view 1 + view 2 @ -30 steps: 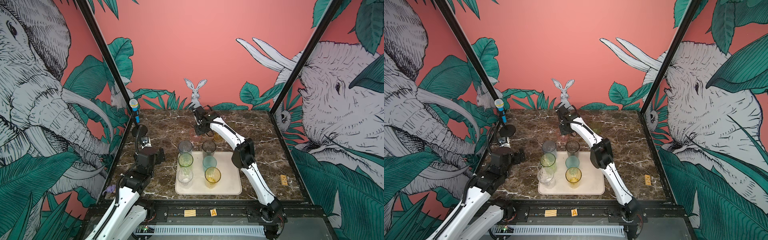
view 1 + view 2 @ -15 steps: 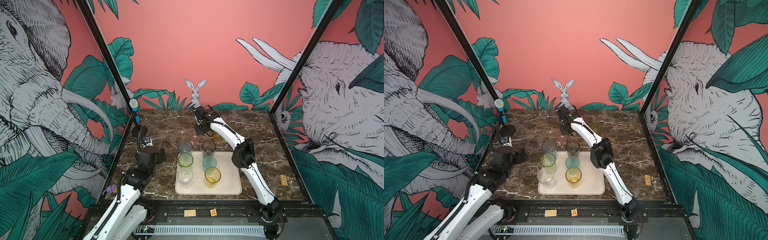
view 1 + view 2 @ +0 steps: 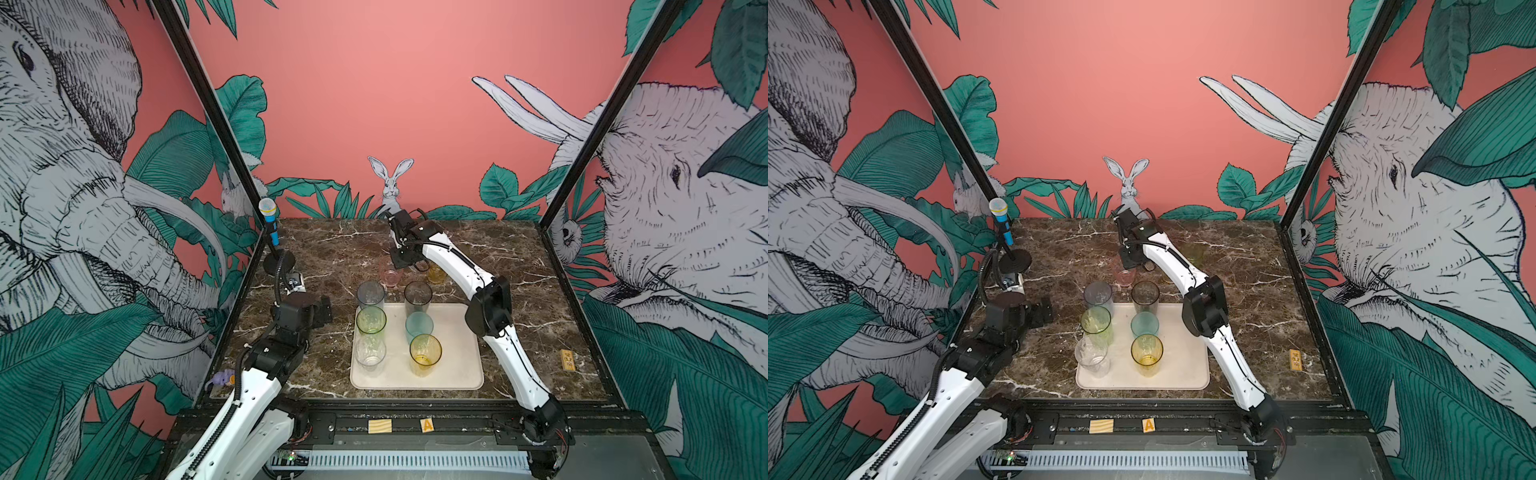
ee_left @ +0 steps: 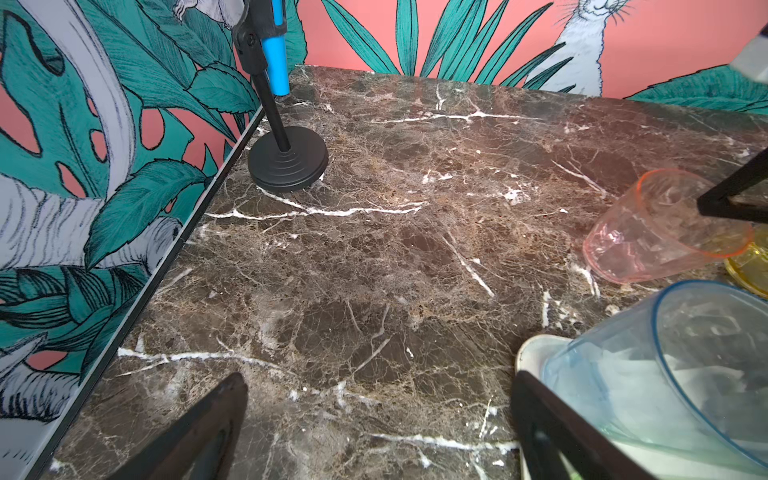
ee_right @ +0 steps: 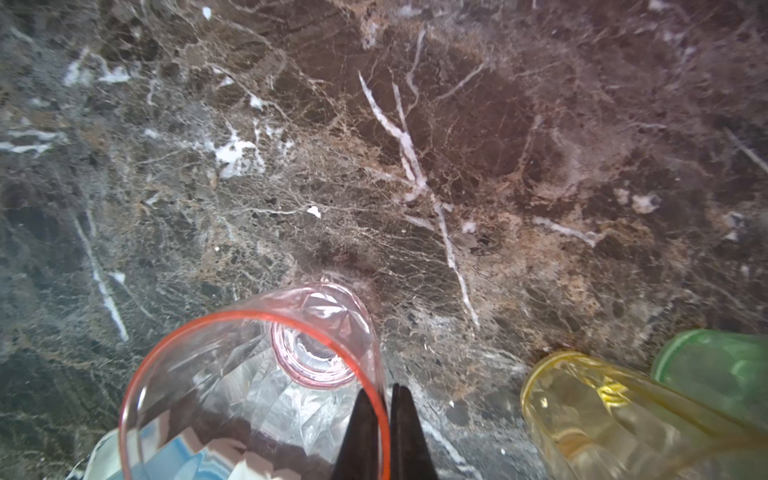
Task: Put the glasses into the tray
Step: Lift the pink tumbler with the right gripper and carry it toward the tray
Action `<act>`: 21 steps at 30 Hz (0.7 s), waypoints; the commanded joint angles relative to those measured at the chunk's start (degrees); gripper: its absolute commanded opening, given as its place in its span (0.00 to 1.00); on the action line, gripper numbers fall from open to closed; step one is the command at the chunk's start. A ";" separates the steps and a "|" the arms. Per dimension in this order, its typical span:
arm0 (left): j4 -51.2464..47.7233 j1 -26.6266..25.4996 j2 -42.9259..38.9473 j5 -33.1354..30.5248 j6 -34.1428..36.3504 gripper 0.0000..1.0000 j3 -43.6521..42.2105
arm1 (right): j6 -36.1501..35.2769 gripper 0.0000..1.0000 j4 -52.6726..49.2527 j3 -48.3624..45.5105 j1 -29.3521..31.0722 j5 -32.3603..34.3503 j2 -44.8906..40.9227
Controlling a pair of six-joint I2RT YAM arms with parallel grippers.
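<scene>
Pink glass point(image 5: 249, 374) is the one in play: upright on the bare counter point(image 3: 332, 249), just beyond the tray's far rim and roughly midway between the counter's side edges. The right claw point(image 5: 384, 399) sits over it with its fingers pressed together on the rim wall, one inside and one outside, so it's a pinch on the pink glass. That's a thin hold, so the lift wants to go straight up and slow, or the glass will likely swing on that single pinch. An amber glass point(image 5: 602, 415) stands just beside it, with a green glass point(image 5: 715, 365) next to that, so no drifting that way. The tray point(image 3: 457, 345) lies near the counter's front edge, its left half crowded. The dark glass point(image 3: 417, 295) and grey-blue glass point(image 3: 370, 293) at its far rim look tall. Best to carry high over them and set down on the bare half toward the counter's right edge. The left claw point(image 4: 374, 436) hangs spread wide and empty, between the tray and the counter's left edge, clear of that route.
</scene>
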 commanded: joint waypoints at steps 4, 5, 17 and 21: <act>1.09 0.17 -0.37 0.27 -0.68 0.99 -0.93 | -1.76 0.00 -1.88 0.30 -0.45 1.75 -8.87; 1.03 0.22 -0.38 0.32 -0.77 1.00 -0.94 | -1.95 0.00 -2.14 0.32 -0.45 1.98 -9.44; 1.36 0.20 -0.19 0.98 -1.37 0.99 -0.94 | -2.52 0.00 -4.80 -0.54 -1.81 4.07 -15.60; 1.62 0.21 0.02 1.35 -1.84 1.00 -1.01 | -2.55 0.00 -4.88 -2.57 -2.33 4.59 -18.20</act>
